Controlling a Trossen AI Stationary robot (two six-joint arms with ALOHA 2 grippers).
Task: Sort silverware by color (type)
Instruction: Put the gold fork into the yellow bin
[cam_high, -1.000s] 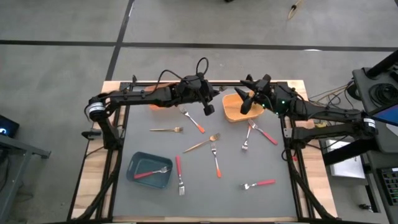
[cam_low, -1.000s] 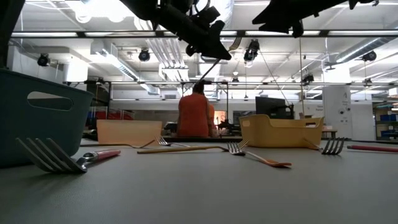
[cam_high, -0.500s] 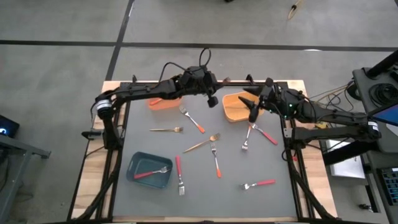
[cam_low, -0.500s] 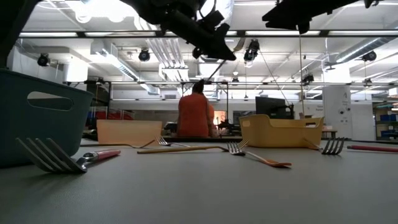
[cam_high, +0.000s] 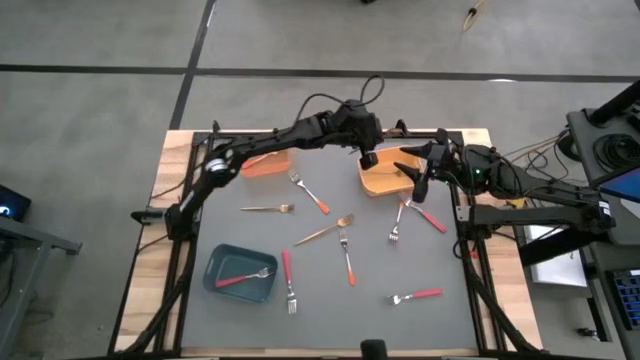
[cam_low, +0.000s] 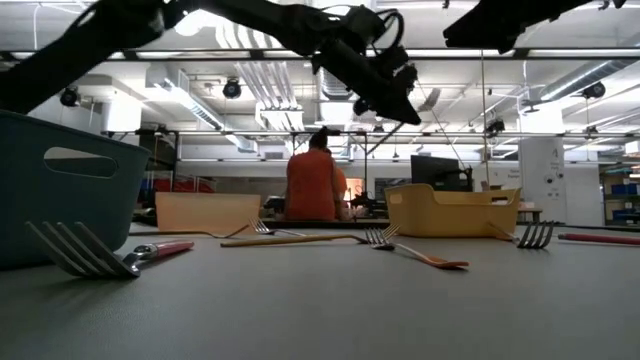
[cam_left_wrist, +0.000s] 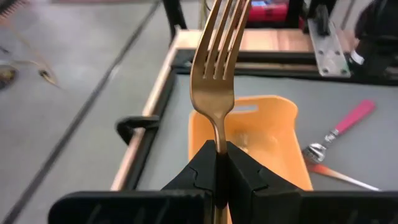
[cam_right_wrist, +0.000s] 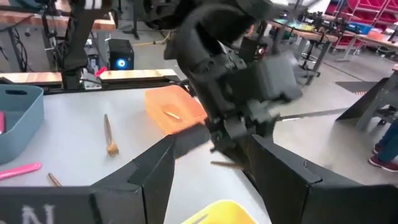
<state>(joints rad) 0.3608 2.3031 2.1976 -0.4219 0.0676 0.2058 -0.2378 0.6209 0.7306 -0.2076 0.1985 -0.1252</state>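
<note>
My left gripper (cam_high: 368, 157) hangs over the far-left part of the yellow-orange bin (cam_high: 386, 176) at the table's far side, shut on a gold fork (cam_left_wrist: 217, 68). The fork's tines stick out past the fingertips. My right gripper (cam_high: 419, 180) stands open and empty just right of that bin. Several forks lie flat on the grey table: gold ones (cam_high: 268, 209) (cam_high: 325, 231), orange-handled ones (cam_high: 311, 193) (cam_high: 347, 258) and red-handled ones (cam_high: 288, 280) (cam_high: 416, 295) (cam_high: 425, 215). One red-handled fork (cam_high: 243, 276) lies in the teal bin (cam_high: 222, 262). My left gripper pinches the gold fork's handle just behind the neck (cam_left_wrist: 219, 138) between its two fingers (cam_left_wrist: 198, 169). The fork lies across the fingers, tines forward and upward. The rest of the handle sticks out below the fingers. The fork is lifted clear, above the yellow-orange bin (cam_left_wrist: 273, 134).
An orange bin (cam_high: 266, 165) stands at the far left of the table, with the left arm stretched over it. The two arms are close together near the yellow-orange bin. A person in an orange top (cam_low: 313, 185) is in the room beyond the table.
My left gripper has travelled along the far side toward the table's right edge, carrying the gold fork from beside the orange bin to above the yellow-orange bin. My right gripper has drawn back a little toward the right edge and stays open.
</note>
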